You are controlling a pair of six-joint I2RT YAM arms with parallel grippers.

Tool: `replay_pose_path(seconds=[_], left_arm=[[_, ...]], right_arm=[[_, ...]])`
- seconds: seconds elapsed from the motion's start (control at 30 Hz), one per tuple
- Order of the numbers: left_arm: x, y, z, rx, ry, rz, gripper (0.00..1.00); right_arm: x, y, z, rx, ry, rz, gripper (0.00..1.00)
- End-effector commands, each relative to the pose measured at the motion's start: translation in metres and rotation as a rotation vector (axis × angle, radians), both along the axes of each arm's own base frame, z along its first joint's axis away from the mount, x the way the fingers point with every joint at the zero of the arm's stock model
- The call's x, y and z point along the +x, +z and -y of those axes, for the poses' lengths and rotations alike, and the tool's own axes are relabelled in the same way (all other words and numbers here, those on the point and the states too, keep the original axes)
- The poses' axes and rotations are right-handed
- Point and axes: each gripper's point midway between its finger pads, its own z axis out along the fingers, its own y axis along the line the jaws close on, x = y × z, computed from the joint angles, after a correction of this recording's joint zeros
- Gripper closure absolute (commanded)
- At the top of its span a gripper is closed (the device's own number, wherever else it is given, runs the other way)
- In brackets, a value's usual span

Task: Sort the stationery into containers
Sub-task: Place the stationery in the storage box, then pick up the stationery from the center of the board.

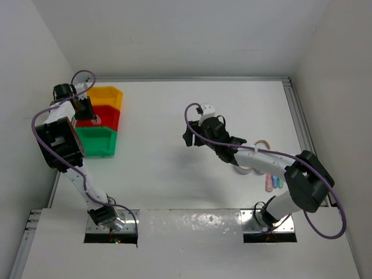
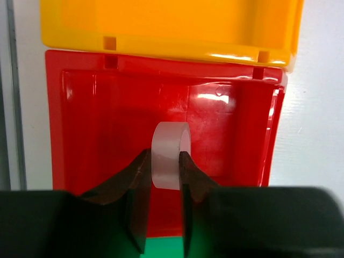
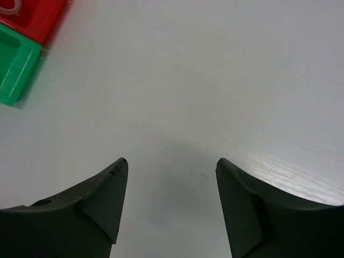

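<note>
My left gripper [image 2: 164, 155] is shut on a white tape roll [image 2: 171, 141], held upright above the inside of the red bin [image 2: 97, 123]. From above, the left gripper [image 1: 83, 108] hangs over the red bin [image 1: 109, 119], between the yellow bin [image 1: 109, 95] and the green bin [image 1: 96, 142]. My right gripper [image 3: 171, 164] is open with only bare table between its fingers; it [image 1: 188, 138] hovers mid-table. A beige tape roll [image 1: 264, 143], another roll [image 1: 246, 170] partly under the right arm, and pastel sticks [image 1: 273, 182] lie at the right.
In the right wrist view the corners of the red bin [image 3: 40, 19] and the green bin [image 3: 16, 70] show at the upper left. A metal rail [image 1: 297, 116] runs along the table's right edge. White walls close in the table on three sides.
</note>
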Motion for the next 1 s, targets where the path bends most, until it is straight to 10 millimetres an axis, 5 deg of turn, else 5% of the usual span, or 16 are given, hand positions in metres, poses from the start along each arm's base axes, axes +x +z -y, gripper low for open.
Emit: replay_pose_path(seconds=[0.0,0.03,0.2,0.37,0.43,0.47,0.53,0.57,0.6,0.67,0.7,0.77,0.97], left_arm=[[0.014,0.008,-0.01,0.029,-0.007,0.053,0.78],[0.014,0.005,-0.01,0.027,-0.008,0.047,0.68],[0.025,0.018,-0.009,0.038,-0.011,0.068,0.53],[0.037,0.06,-0.005,0.032,0.003,0.168,0.49],[0.041,0.086,-0.003,0.033,0.019,0.223,0.48],[0.043,0.095,-0.002,0.036,0.025,0.243,0.48],[0.043,0.121,0.002,0.037,0.043,0.295,0.48],[0.043,0.13,0.003,0.049,0.048,0.312,0.47],[0.04,0.146,0.005,0.065,0.054,0.34,0.48],[0.037,0.161,0.013,0.103,0.056,0.359,0.49],[0.033,0.177,0.018,0.125,0.05,0.388,0.59],[0.026,0.193,0.031,0.139,0.042,0.424,0.8],[0.013,0.189,0.068,0.089,-0.022,0.381,0.87]], right_arm=[[0.008,0.017,-0.003,0.028,-0.016,0.031,0.34],[0.008,0.017,-0.003,0.025,-0.017,0.031,0.34],[0.007,0.019,0.003,-0.006,-0.023,0.035,0.33],[0.003,0.023,0.024,-0.018,-0.067,-0.001,0.3],[-0.004,0.017,0.052,-0.06,-0.137,-0.057,0.32],[-0.006,0.015,0.062,-0.052,-0.179,-0.081,0.38],[-0.018,0.006,0.104,-0.054,-0.321,-0.144,0.67],[-0.034,-0.013,0.127,-0.096,-0.372,-0.202,0.76],[-0.037,-0.004,0.15,-0.066,-0.453,-0.183,0.81],[-0.063,-0.029,0.182,-0.084,-0.563,-0.261,0.74],[-0.069,-0.032,0.199,-0.084,-0.626,-0.276,0.54],[-0.091,-0.042,0.227,-0.088,-0.751,-0.313,0.44],[-0.121,-0.064,0.248,0.014,-0.942,-0.388,0.34]])
